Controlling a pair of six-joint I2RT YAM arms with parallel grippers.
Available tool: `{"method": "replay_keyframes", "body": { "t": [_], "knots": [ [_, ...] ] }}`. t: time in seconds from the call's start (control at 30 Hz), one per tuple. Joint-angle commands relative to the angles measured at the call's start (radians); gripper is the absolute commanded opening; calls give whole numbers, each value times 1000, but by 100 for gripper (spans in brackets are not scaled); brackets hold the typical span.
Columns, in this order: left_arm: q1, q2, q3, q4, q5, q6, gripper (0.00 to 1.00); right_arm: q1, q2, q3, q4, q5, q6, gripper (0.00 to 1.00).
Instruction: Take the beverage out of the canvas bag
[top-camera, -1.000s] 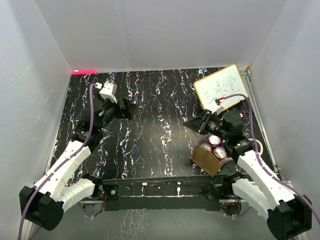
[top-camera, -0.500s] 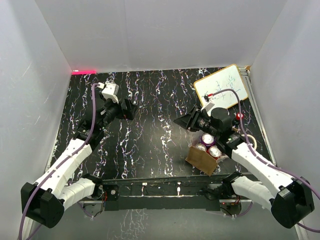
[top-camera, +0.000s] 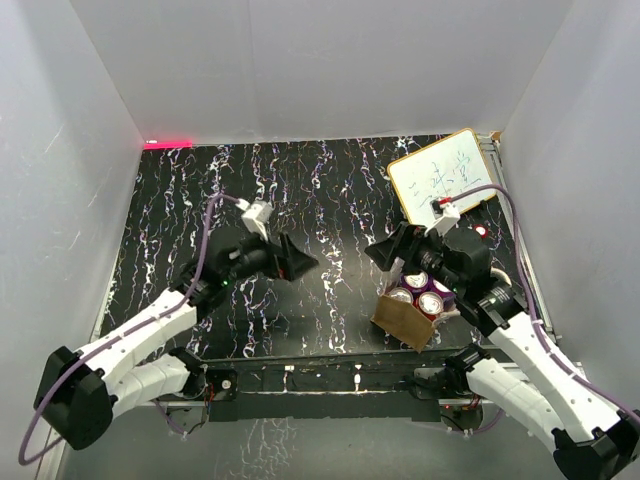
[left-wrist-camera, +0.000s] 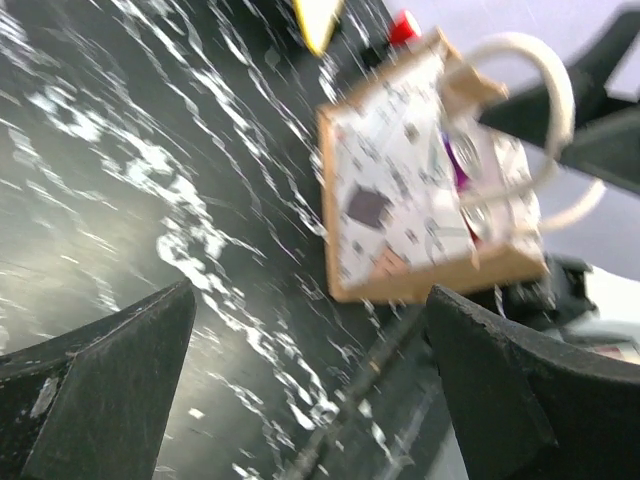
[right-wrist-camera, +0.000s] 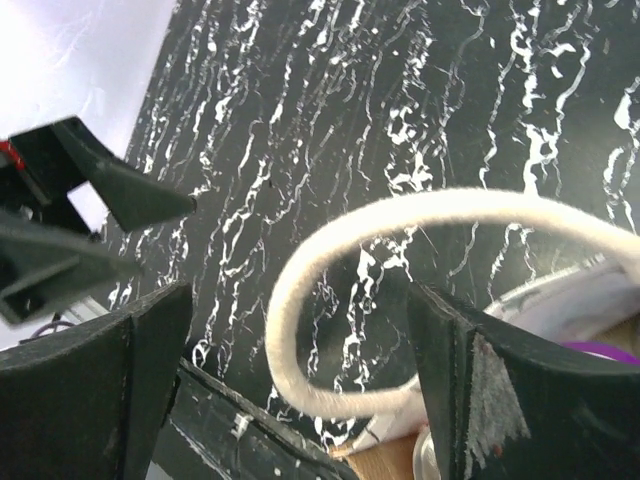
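Observation:
The tan canvas bag (top-camera: 404, 322) stands upright at the near right of the table, with four purple beverage cans (top-camera: 431, 304) showing silver tops inside. My right gripper (top-camera: 386, 250) hovers open just beyond and left of the bag's mouth. In the right wrist view a cream handle (right-wrist-camera: 300, 262) loops between its open fingers (right-wrist-camera: 455, 340), which grip nothing, and the right gripper (right-wrist-camera: 300, 300) points nearly level toward the left gripper. My left gripper (top-camera: 298, 262) is open at mid-table and faces the bag (left-wrist-camera: 400, 200). It stands well short of the bag, open gripper (left-wrist-camera: 310, 300) empty, with purple cans (left-wrist-camera: 463, 160) glimpsed inside.
A white board with a yellow frame (top-camera: 445, 174) lies tilted at the far right. A small red item (top-camera: 483, 230) sits beside the right wrist. White walls enclose the black marbled table (top-camera: 330, 190), and a black rail (top-camera: 320, 370) runs along its near edge.
My right gripper has opened wide from nearly shut and stayed near the bag's mouth. The left arm has swung from the far left to mid-table, toward the bag.

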Motion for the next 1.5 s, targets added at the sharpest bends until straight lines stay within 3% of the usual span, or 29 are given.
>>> {"method": "replay_keyframes", "body": {
  "t": [0.0,0.2,0.37,0.5,0.67,0.83,0.97,1.23,1.3,1.47],
  "knots": [
    [-225,-35,-12,33,-86,-148,97,4,-51,25,-112,52,-26,94],
    [-503,162,118,3,-262,-140,97,4,-40,80,-238,133,88,98],
    [-660,369,295,-124,-400,-7,97,4,-53,111,-276,169,-6,98],
    [-711,487,415,-230,-513,55,92,4,-111,134,-295,224,-86,98],
    [-715,531,433,-209,-534,91,89,4,-209,163,-298,316,-135,98],
    [-716,600,446,-131,-476,122,70,4,-300,176,-253,378,-186,98],
    [-715,641,474,-128,-468,150,44,4,-320,177,-217,403,-211,98],
    [-713,592,462,-183,-608,201,6,4,-251,195,-250,405,-166,98],
    [-706,572,462,-199,-620,217,0,4,-238,196,-272,400,-133,98],
    [-686,549,476,-232,-616,274,0,4,-204,202,-350,374,-79,98]
  ]
}}
